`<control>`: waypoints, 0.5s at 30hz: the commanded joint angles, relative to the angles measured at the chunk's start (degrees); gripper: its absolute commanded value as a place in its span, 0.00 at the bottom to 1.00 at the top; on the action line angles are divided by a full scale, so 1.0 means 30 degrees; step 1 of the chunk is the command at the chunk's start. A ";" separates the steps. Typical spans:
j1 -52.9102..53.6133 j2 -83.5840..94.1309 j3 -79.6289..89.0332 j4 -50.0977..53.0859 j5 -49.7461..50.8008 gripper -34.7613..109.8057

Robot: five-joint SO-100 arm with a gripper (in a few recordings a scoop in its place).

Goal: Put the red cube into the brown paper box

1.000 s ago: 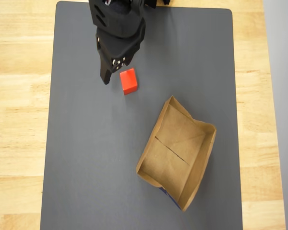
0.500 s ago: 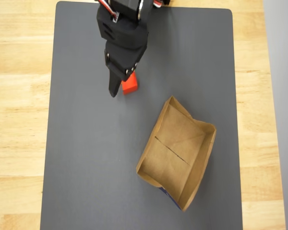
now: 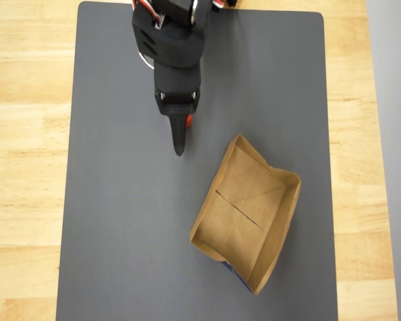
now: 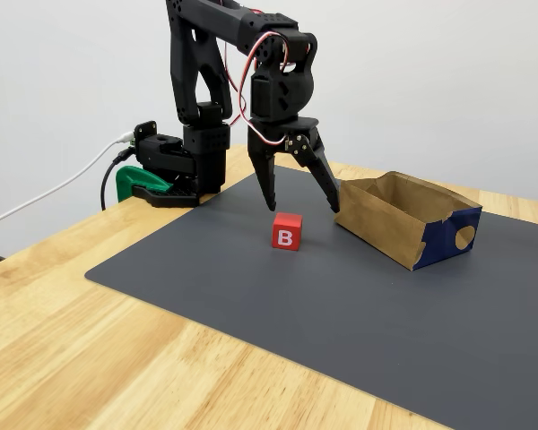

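Gripper (image 4: 303, 208) jaws spread wide, pointing down, straddling above the red cube (image 4: 287, 231). Cube sits on grey mat (image 4: 251, 287), white "B" facing the fixed view. Brown paper box (image 4: 403, 218) just right, apart. Mat on wooden counter (image 4: 90, 358).

1 red cube (image 4: 286, 231), 1 brown paper box (image 4: 403, 215), 1 dark mat (image 4: 359, 305), 1 green clamp (image 4: 134, 182), 1 arm with 1 gripper (image 4: 302, 202).

A light wooden table (image 4: 90, 340) carries a dark grey mat (image 4: 341, 305) across most of its top. Behind the table stands a plain white wall (image 4: 448, 81), evenly lit. A green clamp (image 4: 130, 182) grips the table's far edge.
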 commanded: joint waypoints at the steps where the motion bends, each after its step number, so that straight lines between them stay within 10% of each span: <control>1: 0.0205 0.0557 -0.0381 0.0205 -0.1641 0.53; 15: 0.2402 0.0791 0.2725 -0.1992 -0.6592 0.52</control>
